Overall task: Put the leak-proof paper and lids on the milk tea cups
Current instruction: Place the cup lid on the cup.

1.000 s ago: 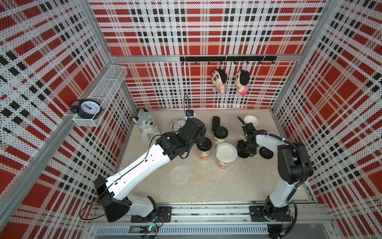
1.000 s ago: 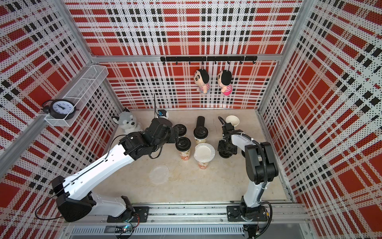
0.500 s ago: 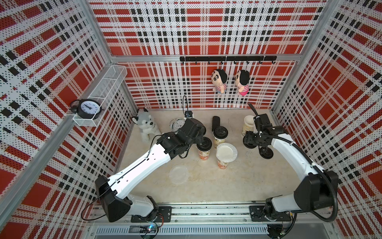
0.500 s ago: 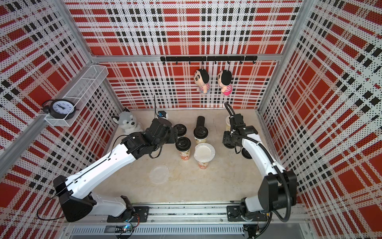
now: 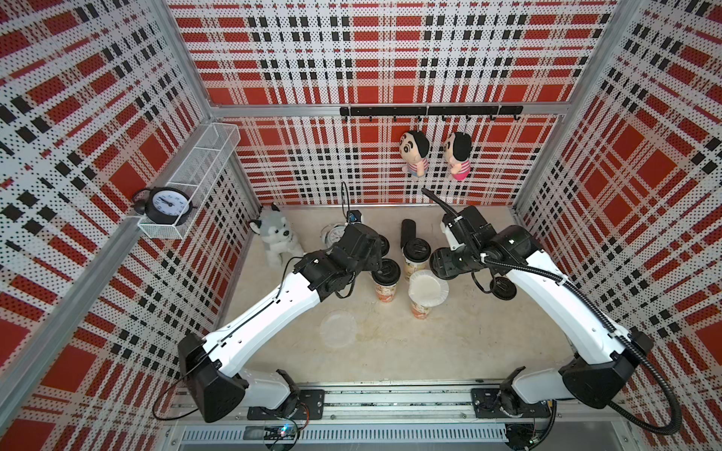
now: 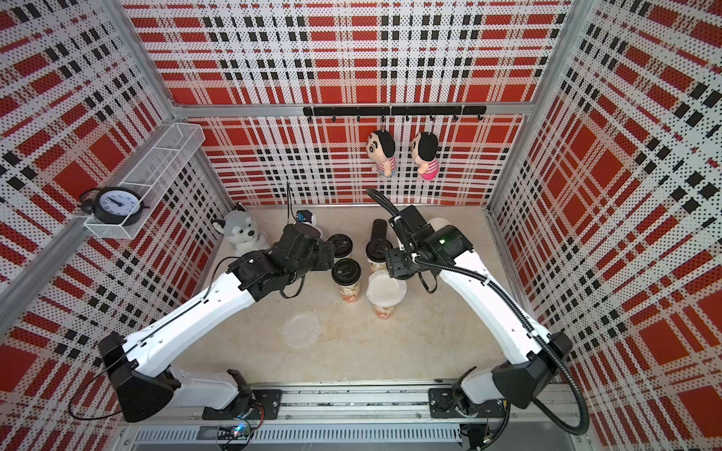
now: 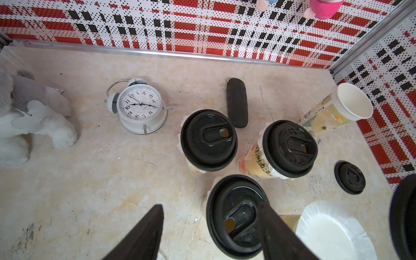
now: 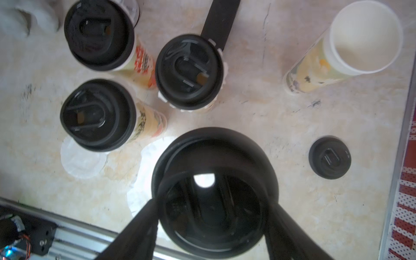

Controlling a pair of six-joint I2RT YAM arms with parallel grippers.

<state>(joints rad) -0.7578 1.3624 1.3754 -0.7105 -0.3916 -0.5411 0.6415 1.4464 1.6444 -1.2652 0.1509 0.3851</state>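
Note:
Three milk tea cups wear black lids, the nearest one [image 7: 236, 216] under my left gripper [image 7: 210, 204], which is open and holds nothing. One of its fingers [image 7: 270, 227] hangs over that lid. A fourth cup [image 5: 420, 310] has a sheet of leak-proof paper [image 5: 428, 289] lying on its mouth. My right gripper [image 8: 213, 202] is shut on a black lid [image 8: 213, 157], held just above and behind that papered cup. Another sheet of leak-proof paper [image 5: 338, 328] lies flat on the table. An uncovered cup [image 7: 353, 101] stands at the back right, partly hidden by the right arm in both top views.
A spare black lid [image 5: 504, 289] lies on the table right of the cups. A black oblong object lies behind them. A white alarm clock [image 7: 140, 108] and a plush husky [image 5: 275, 238] sit at the back left. Plaid walls close in three sides.
My right arm has swung its elbow out to the right and carried the black lid left, from beside the spare lid to over the papered cup. The left arm has barely moved.

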